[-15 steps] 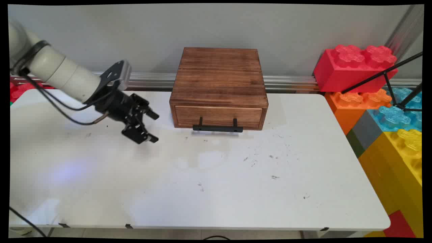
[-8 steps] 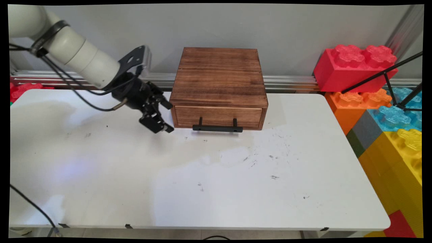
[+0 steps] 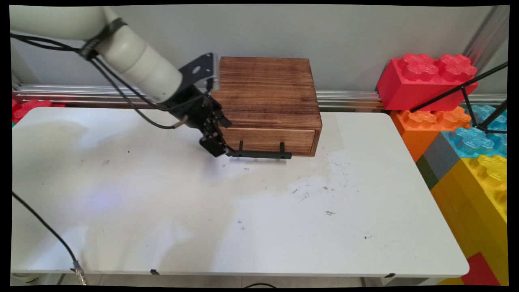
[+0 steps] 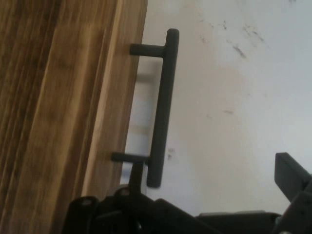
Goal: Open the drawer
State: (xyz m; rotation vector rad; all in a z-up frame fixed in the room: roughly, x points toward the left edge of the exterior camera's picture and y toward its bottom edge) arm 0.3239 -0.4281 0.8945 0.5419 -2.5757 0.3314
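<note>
Your gripper point(image 3: 224, 151) hangs spread at the handle's point(image 3: 261, 154) left end; centre both fingers round the bar, then clench.

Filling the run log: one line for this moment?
gripper: open | at: left end of drawer handle | wooden drawer box: drawer closed
</note>
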